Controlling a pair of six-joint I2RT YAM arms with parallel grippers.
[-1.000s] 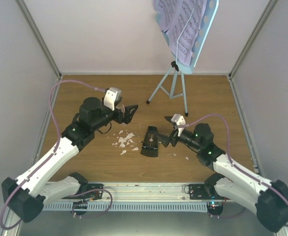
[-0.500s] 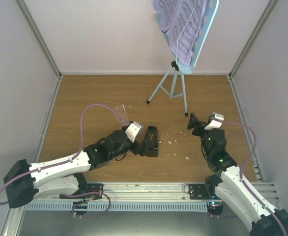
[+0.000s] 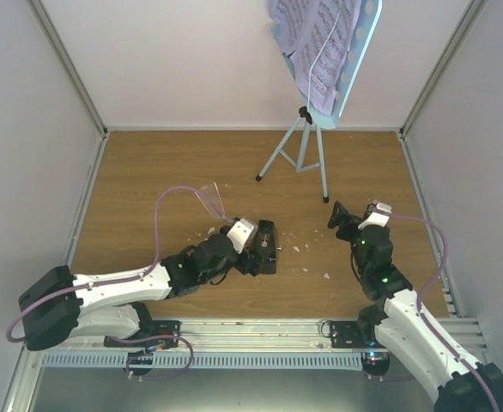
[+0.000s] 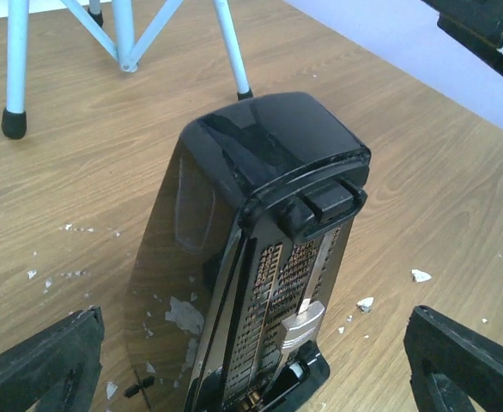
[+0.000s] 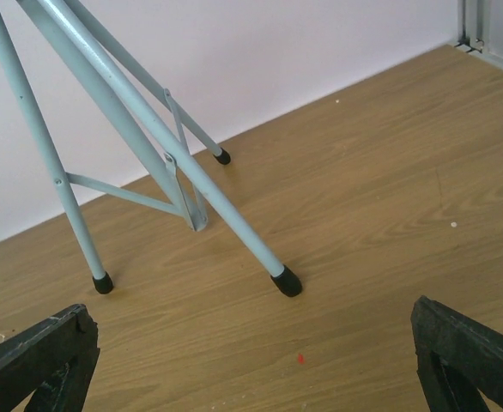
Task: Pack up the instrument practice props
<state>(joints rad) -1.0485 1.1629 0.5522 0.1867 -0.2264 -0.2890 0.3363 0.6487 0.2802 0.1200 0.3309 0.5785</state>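
Black metronome [image 4: 260, 257] near the table's [image 4: 440, 180] front edge is sitting between my spread left claw [image 4: 251, 365] for a side pinch; my right claw [image 5: 251, 360], also spread, is facing the stand [image 5: 189, 215].

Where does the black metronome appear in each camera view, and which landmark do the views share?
Top external: metronome sits low, just right of centre.
Left wrist: metronome fills the middle, close up.
Right wrist: not in it.
Shared landmark: the music stand's blue tripod legs, seen in all three.
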